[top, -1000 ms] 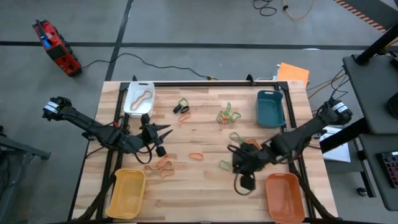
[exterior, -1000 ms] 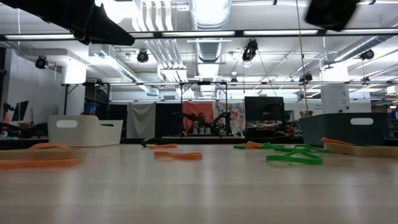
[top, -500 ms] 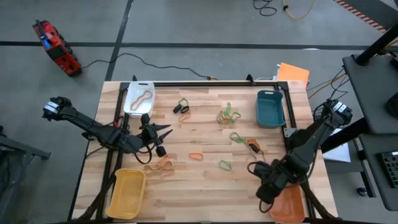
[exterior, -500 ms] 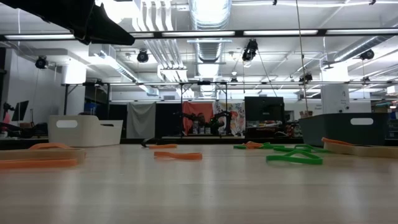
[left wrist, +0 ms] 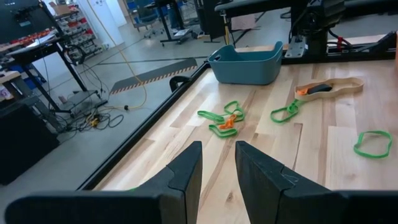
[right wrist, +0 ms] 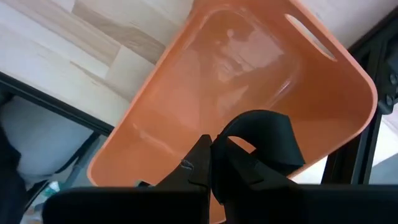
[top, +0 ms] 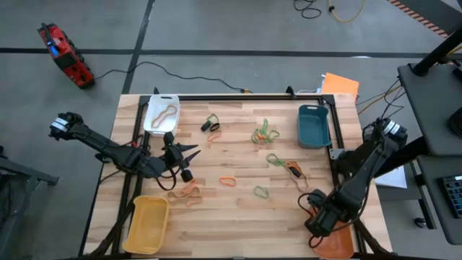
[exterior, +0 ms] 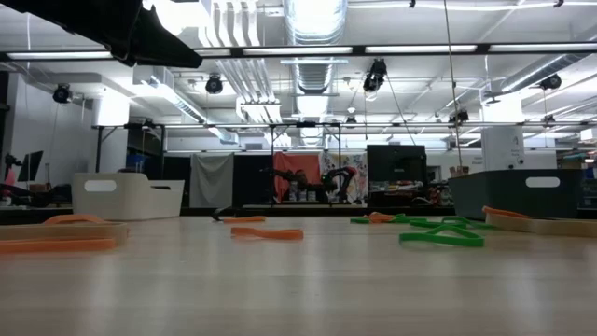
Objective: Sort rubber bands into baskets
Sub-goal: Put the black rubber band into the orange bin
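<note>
Right hand [right wrist: 211, 163] first: I see its fingers pinched together on a black rubber band [right wrist: 264, 138], which loops up off the tips directly above the inside of the orange basket [right wrist: 186, 118]. From overhead my right hand [top: 317, 222] sits over that orange basket [top: 338, 244] at the near right corner of the worktop [top: 238, 224], arm stretched in from the right edge. Left hand [top: 189, 149] waits mid-left above the worktop, fingers [left wrist: 186, 171] a little apart and holding nothing. Just near it on the wood lie tan and orange bands [top: 189, 191], then an orange band [top: 228, 180] and a green band [top: 260, 191] toward the middle. Further right I see a green band [top: 276, 159] touching a tan loop with an orange and black piece [top: 293, 170] inside it. A green and orange cluster [top: 264, 133] lies near the teal basket [top: 314, 126] at the far right. Black and green bands [top: 211, 124] lie beside the white basket [top: 161, 114], far left, with a tan band [top: 164, 113] inside. Yellow basket [top: 147, 224] is at the near left corner.
</note>
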Controlling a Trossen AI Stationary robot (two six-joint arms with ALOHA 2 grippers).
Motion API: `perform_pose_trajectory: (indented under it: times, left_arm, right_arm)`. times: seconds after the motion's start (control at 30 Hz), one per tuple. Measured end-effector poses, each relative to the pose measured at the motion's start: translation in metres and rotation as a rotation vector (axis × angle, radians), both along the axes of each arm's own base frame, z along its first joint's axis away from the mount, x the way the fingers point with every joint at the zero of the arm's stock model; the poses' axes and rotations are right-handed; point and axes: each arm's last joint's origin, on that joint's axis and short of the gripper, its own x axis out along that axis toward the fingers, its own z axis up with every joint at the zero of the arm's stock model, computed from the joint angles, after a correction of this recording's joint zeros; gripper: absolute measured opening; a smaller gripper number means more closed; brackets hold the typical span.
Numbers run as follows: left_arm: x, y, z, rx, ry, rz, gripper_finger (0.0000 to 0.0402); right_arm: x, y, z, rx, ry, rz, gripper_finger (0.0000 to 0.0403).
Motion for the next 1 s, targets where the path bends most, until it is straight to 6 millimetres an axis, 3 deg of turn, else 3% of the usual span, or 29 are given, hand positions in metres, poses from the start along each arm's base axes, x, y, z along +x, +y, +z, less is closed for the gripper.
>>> perform_pose_trajectory:
  times: [1.0]
  left_arm:
    - [0.0000, 0.0000, 0.0001, -0.001, 0.000, 0.000, 0.0082]
  right_arm:
    - [0.0028, 0.0002, -0.0058, -0.063, -0.014, -0.064, 0.0013]
